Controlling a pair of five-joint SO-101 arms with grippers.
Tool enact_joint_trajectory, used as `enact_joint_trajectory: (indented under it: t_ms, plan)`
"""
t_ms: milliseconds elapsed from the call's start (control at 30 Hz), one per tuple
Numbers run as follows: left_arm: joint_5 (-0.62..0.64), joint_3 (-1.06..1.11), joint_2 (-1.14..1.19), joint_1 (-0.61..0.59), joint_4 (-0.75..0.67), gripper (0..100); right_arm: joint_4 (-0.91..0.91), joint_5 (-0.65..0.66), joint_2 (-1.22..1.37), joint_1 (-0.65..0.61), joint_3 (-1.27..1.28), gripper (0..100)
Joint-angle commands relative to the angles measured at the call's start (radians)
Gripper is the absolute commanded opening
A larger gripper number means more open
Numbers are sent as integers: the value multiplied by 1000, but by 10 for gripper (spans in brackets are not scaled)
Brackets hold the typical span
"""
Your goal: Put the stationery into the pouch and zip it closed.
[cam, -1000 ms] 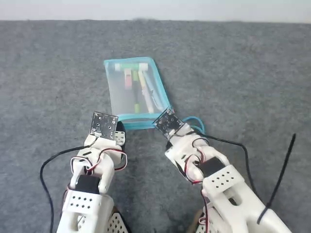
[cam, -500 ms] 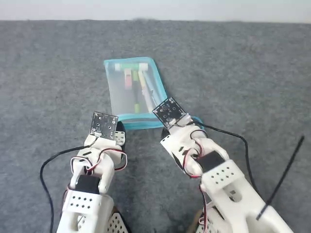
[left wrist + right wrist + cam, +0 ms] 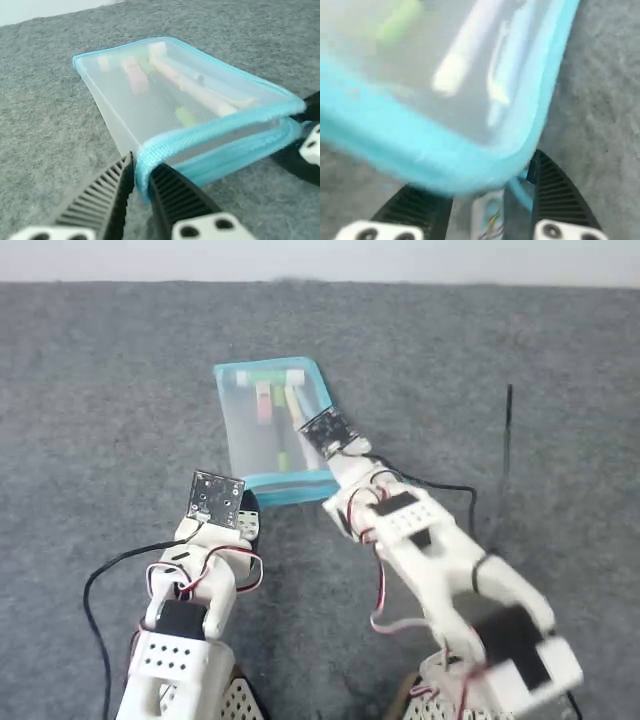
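Right arm has swung forward since a second ago, now stretched over the pouch's right edge; left arm hasn't budged. Left gripper is pinched on the near corner's teal zip band. Right gripper gapes around the other near corner; from above, its camera board hides that. Pouch lies on grey carpet, pens inside.

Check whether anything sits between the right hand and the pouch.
Nothing visible does. The right hand is open, with the blue corner of the pouch at its fingertips. The left hand pinches the other near corner, off to the side, not between them.
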Motion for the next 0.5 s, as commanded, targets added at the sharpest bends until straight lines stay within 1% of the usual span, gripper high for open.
enact_joint_trajectory:
  t_ms: [0,133,167,233,300,400,467]
  plan:
    - [-12,-10,-15,8,-23,12,-82,-8,77,48,-110,199]
    - [-12,-10,-15,8,-23,12,-82,-8,128,58,-143,195]
    - [-12,-10,-15,8,-23,12,-79,-11,127,58,-143,178]
    - [-12,-10,-15,8,-23,12,-54,-12,108,58,-143,102]
    - [-12,-10,-15,8,-23,12,33,-9,54,58,-144,6]
    - [-12,-12,-15,8,-23,12,239,-9,-91,58,-144,31]
    - [-12,-12,-15,8,-23,12,335,-15,-208,58,-141,2]
